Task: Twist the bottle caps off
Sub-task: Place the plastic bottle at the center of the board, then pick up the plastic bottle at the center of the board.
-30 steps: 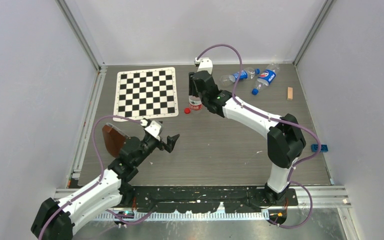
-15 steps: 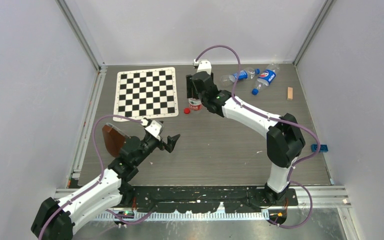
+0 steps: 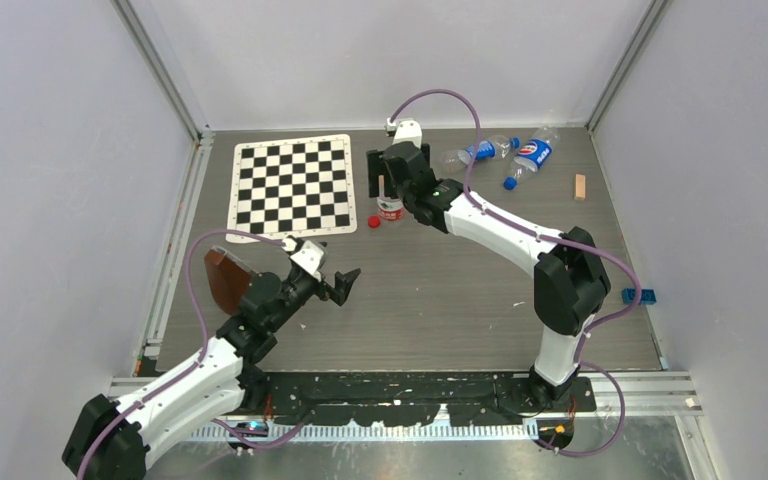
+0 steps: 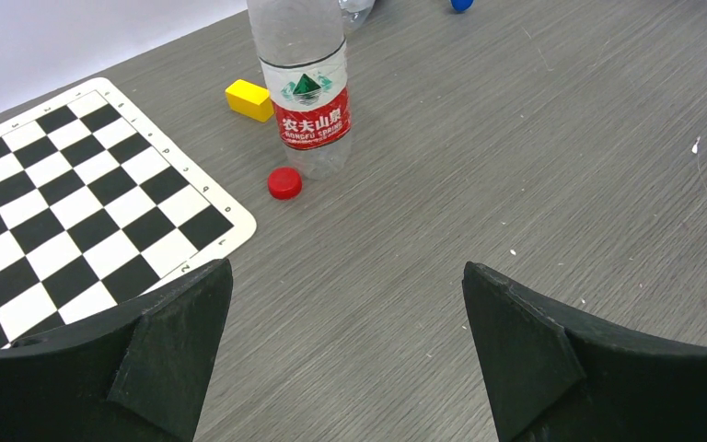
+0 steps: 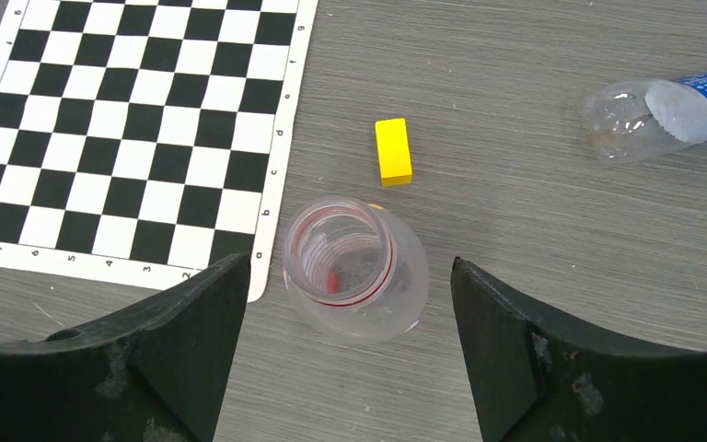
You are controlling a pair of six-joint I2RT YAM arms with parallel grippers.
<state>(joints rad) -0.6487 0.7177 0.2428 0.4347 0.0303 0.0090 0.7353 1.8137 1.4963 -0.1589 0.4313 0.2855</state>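
From the top external camera, the right gripper (image 3: 384, 178) hung over the red-labelled bottle (image 3: 391, 207), its jaws spread wide and gripping nothing. The red cap (image 3: 374, 222) lay on the table just beside the bottle, on the checkerboard (image 3: 293, 185) side of that gripper. Farther out on its other side lay the two blue-labelled bottles (image 3: 480, 152) on their sides. One of them ended in a blue cap (image 3: 509, 184), apparently not yet unscrewed; the other's neck was too small to judge. The left gripper (image 3: 345, 283) hovered well back from all of them, wide open and empty.

From the left wrist camera, the left gripper (image 4: 345, 359) had its fingers (image 4: 175, 341) far apart with bare table between them. The upright bottle (image 4: 308, 101) stood well ahead of it, the loose cap (image 4: 284, 182) at the bottle's foot, and a yellow block (image 4: 249, 99) sat beyond.

From the right wrist camera, the bottle's mouth (image 5: 354, 267) was open, with no cap on its threads. It sat between the spread jaws of the right gripper (image 5: 350, 345), with a gap on either side — untouched. One blue-labelled bottle (image 5: 663, 110) lay off ahead to one side.

By my reading one cap of three was off — the two blue ones remained.
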